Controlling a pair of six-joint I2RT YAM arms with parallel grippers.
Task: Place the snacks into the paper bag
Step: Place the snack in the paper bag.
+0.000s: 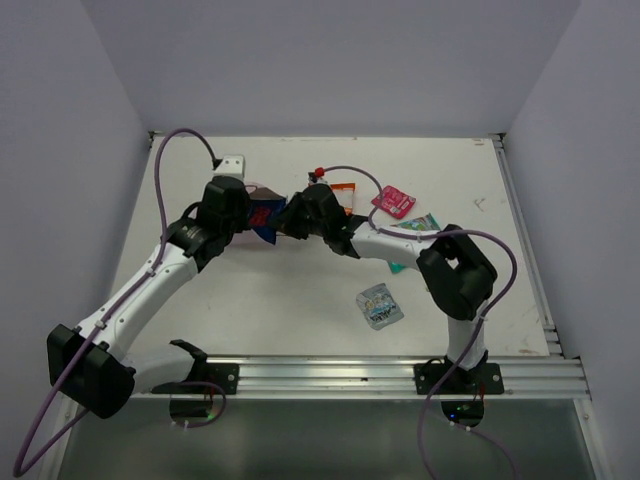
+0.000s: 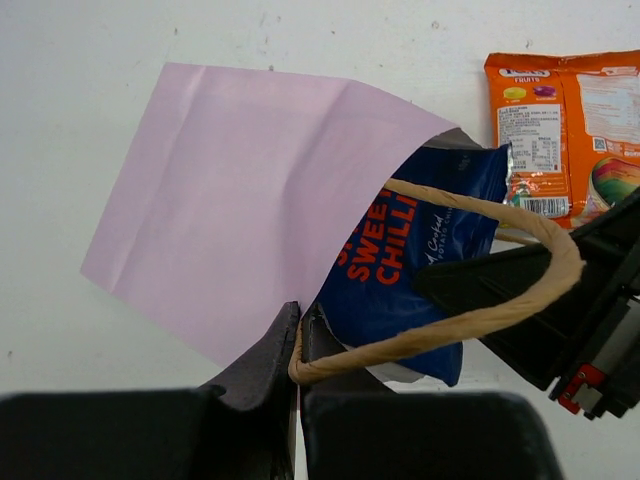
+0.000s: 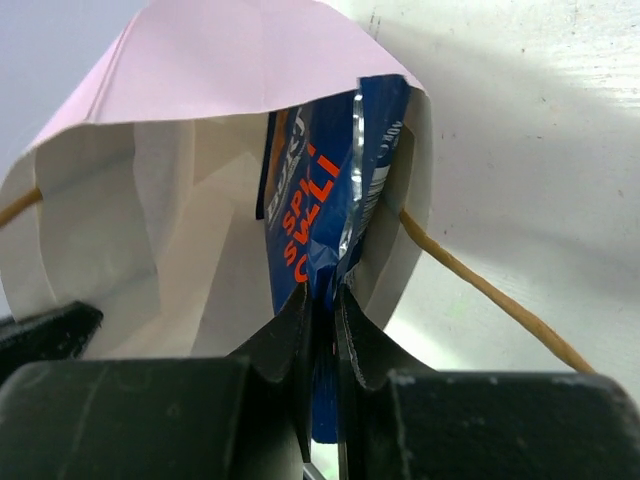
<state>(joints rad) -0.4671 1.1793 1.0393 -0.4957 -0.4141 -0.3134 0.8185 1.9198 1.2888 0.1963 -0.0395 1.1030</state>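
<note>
Your left jaws pinch the rim of the pale pink paper bag; your right jaws pinch the dark blue foil packet, partly inside.

You have bright, even overhead light; the arms throw faint shadows on the table; in the right wrist view the table glares white beside the paper bag; the foil edge of the blue packet glints; both wrist cameras' near fingers are dark and soft.

White table with paper bag, scattered snacks
</note>
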